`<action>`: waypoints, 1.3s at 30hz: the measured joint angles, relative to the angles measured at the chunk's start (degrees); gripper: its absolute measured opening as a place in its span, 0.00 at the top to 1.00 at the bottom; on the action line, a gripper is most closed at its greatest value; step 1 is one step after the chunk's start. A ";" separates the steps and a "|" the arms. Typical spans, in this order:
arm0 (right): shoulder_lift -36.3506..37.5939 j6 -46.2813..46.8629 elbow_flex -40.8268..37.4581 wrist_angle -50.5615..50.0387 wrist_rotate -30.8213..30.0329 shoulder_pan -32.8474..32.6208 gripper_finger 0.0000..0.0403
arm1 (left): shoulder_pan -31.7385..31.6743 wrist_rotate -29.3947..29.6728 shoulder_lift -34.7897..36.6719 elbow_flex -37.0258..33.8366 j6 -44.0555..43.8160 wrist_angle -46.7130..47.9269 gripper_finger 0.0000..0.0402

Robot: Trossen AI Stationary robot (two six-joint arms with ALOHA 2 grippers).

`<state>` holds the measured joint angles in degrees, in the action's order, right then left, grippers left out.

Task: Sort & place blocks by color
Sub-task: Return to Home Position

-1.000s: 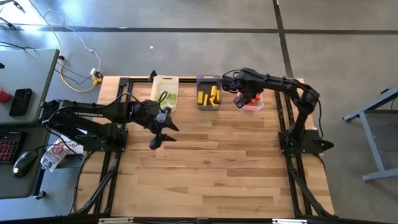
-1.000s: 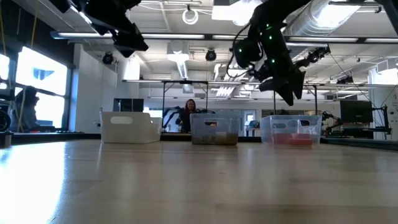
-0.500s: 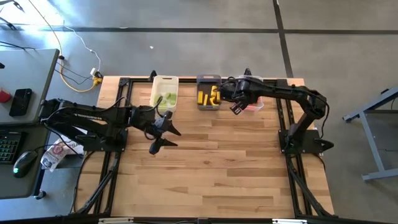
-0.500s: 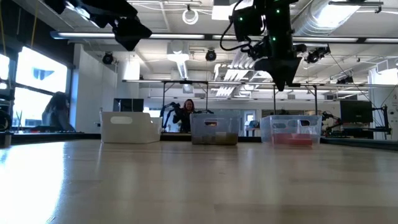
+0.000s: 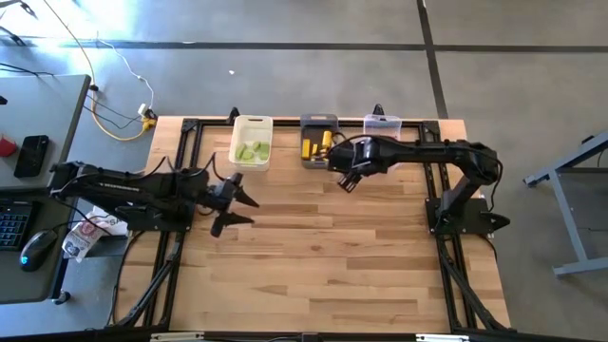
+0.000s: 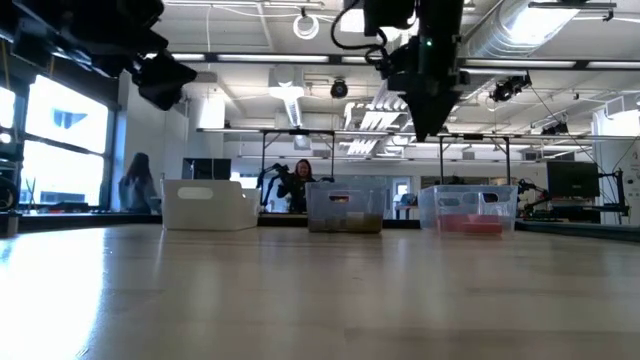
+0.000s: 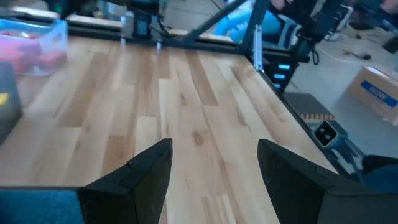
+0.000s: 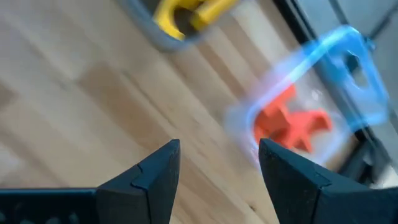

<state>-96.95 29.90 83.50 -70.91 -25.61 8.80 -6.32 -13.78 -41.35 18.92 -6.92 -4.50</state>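
Wooden and free of loose blocks as far as the overhead view shows, the surface (image 5: pixel 313 256) now has both arms drawing away from the row of bins along its far edge. I take this to mean the sorting is finished and the arms are heading back to rest. On the left, the left tool (image 5: pixel 236 209) has slid back leftward over the last second, away from the white bin (image 5: pixel 252 122) it was near. It hangs above the surface with its fingers partly open, nothing between them and touching nothing. The white bin holds the light green blocks (image 5: pixel 252 152). Just right of it, the dark grey bin (image 5: pixel 319 118) holds the yellow blocks (image 5: pixel 310 149). The right tool (image 5: pixel 346 180) hung over the clear bin (image 5: pixel 382 122), at the right end of the row, a second ago. It has since swung left and nearer, and now hovers over bare wood just in front of the dark grey bin. Its fingers are likewise released, parted and empty in its own wrist view. The red blocks (image 8: pixel 289 124) lie inside the clear bin, apart from the tool. By my judgement nothing is left to pick up, and both arms need only fold home without clipping a bin rim.
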 joint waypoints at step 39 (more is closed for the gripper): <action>2.06 -6.30 -6.99 15.54 4.24 -6.34 0.49 | -0.03 5.19 30.55 -18.24 8.00 -8.72 0.44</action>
<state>-94.89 23.60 76.52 -55.37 -21.38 2.46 -6.35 -8.59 -10.80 0.67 1.09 -13.22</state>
